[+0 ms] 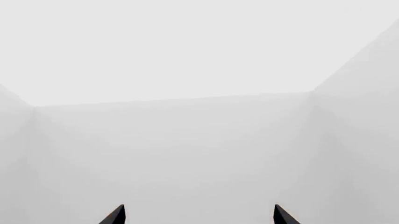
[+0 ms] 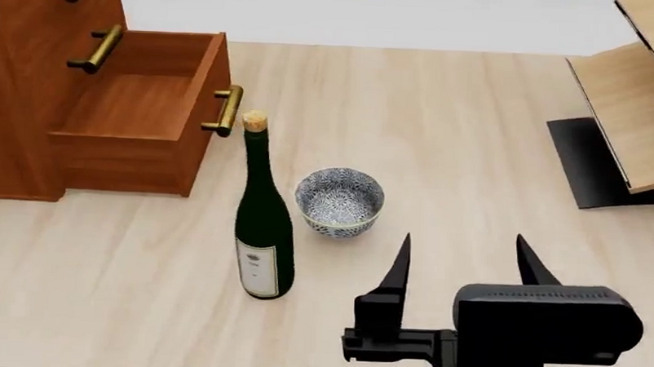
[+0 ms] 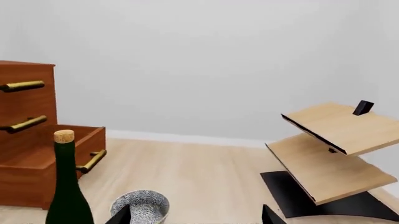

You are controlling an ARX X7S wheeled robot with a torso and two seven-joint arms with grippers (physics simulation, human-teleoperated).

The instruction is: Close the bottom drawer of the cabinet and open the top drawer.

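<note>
Right gripper (image 2: 461, 257): nearest to the camera, its 2 black fingers spread wide and holding nothing, hovering over the pale floor on the near side of the bowl.
Left gripper (image 1: 199, 214): only 2 dark fingertips show in the left wrist view, well apart, against blank white walls; probably wide, with nothing between them.
Bowl (image 2: 339, 201): blue-and-white patterned, empty, just beside the bottle.
Bottle (image 2: 264, 222): dark green, corked, upright (pale label low on its body), between the bowl and the cabinet.
Bottom drawer (image 2: 144, 124): pulled out of the cabinet, its inside bare, its brass handle (image 2: 225, 110) just beside the bottle's cork.
Cabinet (image 2: 31, 75): reddish-brown, behind the bottle, with 3 drawers.
Top drawer (image 3: 25, 91): flush with the cabinet front, shut.
Rack (image 2: 635, 104): pale wood on a black base, well apart from the cabinet, past the bowl.
</note>
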